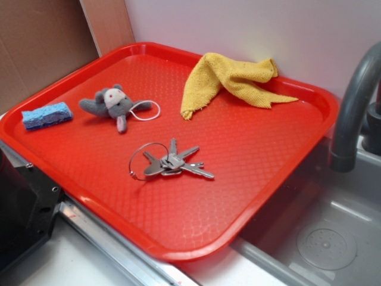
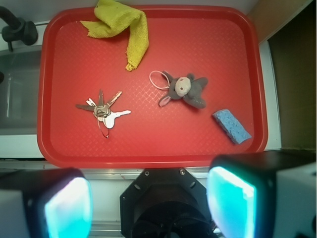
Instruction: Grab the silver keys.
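The silver keys (image 1: 172,164) lie fanned out flat on the red tray (image 1: 250,179), with their thin wire ring (image 1: 143,159) to their left. In the wrist view the keys (image 2: 104,111) are in the tray's left half, far below. My gripper (image 2: 148,208) hangs high over the tray's near rim (image 2: 148,159) and the black robot base (image 2: 166,203). Its two cyan-padded fingers (image 2: 67,208) stand wide apart, open, with nothing between them. The exterior view does not show the gripper.
A grey plush mouse (image 1: 113,104) with a cord loop, a blue sponge (image 1: 46,115) and a crumpled yellow cloth (image 1: 232,80) share the tray. A dark faucet (image 1: 351,107) and a steel sink (image 1: 321,238) sit to the right. The wall is behind.
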Motion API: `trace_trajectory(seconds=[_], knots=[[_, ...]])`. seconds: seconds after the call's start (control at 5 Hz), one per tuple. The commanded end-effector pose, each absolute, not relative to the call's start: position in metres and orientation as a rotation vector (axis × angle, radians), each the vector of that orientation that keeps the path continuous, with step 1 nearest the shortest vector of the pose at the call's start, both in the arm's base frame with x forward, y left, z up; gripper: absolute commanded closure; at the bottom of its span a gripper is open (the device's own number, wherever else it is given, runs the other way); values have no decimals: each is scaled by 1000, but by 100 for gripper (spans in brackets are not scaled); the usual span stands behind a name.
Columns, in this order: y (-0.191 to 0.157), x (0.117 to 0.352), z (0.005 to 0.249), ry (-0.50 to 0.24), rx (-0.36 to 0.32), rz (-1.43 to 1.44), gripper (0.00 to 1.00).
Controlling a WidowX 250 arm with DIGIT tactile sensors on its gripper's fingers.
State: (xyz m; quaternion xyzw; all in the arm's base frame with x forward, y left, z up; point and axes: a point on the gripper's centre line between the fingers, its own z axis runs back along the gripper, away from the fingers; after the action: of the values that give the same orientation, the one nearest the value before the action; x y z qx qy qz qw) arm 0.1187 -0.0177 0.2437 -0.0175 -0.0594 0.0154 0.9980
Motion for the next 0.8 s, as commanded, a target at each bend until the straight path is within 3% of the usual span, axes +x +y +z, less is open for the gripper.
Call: trace_trajectory(seconds=[0.0, 0.2, 0.6], knots=[[-18, 119, 244, -119, -35, 31, 0], [-41, 138, 208, -187, -59, 10, 0], [-78, 161, 146, -190, -137, -32, 0]])
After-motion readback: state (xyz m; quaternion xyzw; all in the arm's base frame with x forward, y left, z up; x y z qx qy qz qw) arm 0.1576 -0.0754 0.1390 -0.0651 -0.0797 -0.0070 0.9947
